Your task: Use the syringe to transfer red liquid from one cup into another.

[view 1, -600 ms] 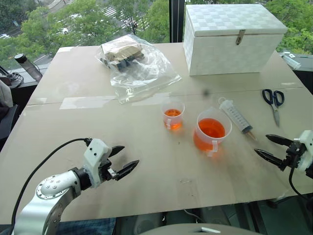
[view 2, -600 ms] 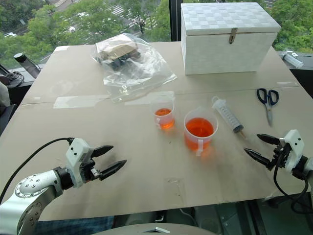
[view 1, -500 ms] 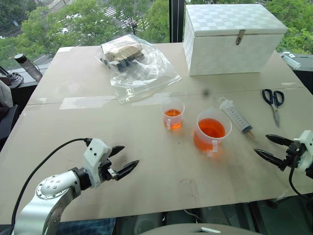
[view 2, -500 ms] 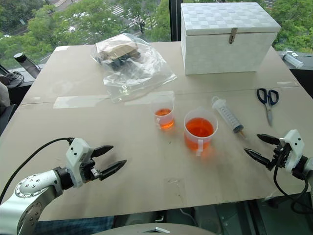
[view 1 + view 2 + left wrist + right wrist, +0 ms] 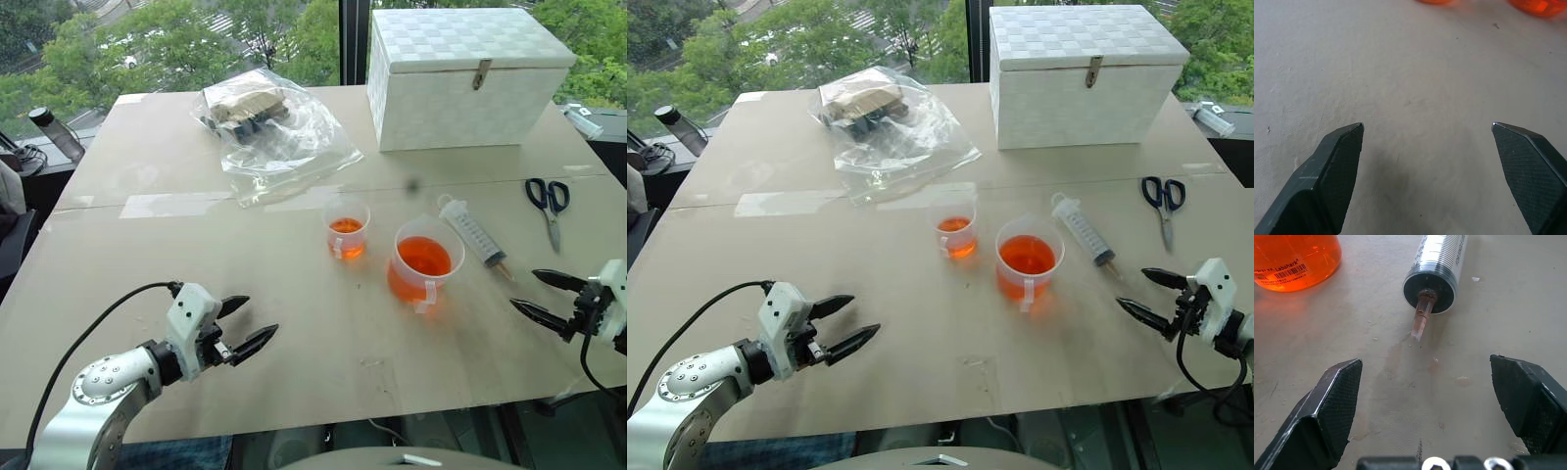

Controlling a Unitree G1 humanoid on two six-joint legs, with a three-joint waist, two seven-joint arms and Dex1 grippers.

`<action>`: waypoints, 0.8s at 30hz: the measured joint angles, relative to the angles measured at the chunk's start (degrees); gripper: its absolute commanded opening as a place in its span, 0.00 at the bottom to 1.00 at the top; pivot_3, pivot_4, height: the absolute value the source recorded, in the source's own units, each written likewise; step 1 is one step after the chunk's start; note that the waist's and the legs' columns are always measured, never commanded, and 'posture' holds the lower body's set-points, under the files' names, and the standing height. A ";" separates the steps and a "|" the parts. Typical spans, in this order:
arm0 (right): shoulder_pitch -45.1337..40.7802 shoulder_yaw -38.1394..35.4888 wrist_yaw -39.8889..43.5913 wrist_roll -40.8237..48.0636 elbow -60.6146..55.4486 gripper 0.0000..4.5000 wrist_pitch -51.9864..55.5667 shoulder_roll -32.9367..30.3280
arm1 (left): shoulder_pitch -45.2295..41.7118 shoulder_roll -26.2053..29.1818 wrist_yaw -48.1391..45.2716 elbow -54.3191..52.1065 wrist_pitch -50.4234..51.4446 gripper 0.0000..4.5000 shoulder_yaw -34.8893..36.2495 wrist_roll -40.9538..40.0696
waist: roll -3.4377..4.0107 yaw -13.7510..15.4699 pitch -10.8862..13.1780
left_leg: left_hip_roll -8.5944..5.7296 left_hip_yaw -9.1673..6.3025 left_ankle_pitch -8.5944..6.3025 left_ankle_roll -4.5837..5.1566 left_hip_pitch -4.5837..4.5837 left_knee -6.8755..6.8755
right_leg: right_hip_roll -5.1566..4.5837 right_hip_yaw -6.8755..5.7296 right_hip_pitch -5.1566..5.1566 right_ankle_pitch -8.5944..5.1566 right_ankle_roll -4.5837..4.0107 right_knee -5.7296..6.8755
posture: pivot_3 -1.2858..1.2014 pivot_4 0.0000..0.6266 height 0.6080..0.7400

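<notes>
From the head views, the syringe (image 5: pixel 472 230) lies flat on the bench (image 5: pixel 294 294), just right of the wide beaker (image 5: pixel 421 264) of red liquid (image 5: pixel 423 257), the narrow cup (image 5: pixel 345 230) to the beaker's left. Left wrist view: left end effector (image 5: pixel 1427 128) spread, empty. Right wrist view: right end effector (image 5: pixel 1425 364) spread (nothing held), syringe tip pointing at it.

Bright soft daylight, perhaps slight blur

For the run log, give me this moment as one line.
syringe: on table, untouched | left gripper: open, empty | right gripper: open, facing syringe tip
</notes>
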 measured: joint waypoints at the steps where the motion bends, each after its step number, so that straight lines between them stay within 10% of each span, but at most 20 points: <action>1: -0.01 0.07 -0.01 -0.05 0.00 0.99 0.06 -0.01 | 0.00 0.00 -0.18 0.10 -0.06 0.95 0.00 0.00 | 0.00 0.00 0.00 | 0.00 0.00 0.00 0.00 0.00 0.00 | 0.00 0.00 0.00 0.00 0.00 0.00 | 0.52 0.24 1.00; 14: -4.63 0.99 -0.12 0.28 -4.22 0.99 9.64 -6.93 | -7.16 4.40 -1.66 -1.20 2.94 0.95 2.45 -4.48 | 0.05 0.02 0.03 | 0.00 -0.04 0.00 0.00 -0.03 0.01 | -0.01 -0.03 -0.04 0.00 0.00 0.01 | 0.52 0.24 1.00; 24: -28.20 9.37 -8.57 2.58 -10.22 0.99 33.12 -7.85 | -28.48 17.56 -4.51 -7.15 14.30 0.95 2.68 -16.50 | 0.06 -0.23 0.08 | -0.01 -0.02 0.15 -0.25 -0.16 0.00 | 0.05 -0.03 -0.13 0.01 0.00 -0.02 | 0.52 0.24 1.00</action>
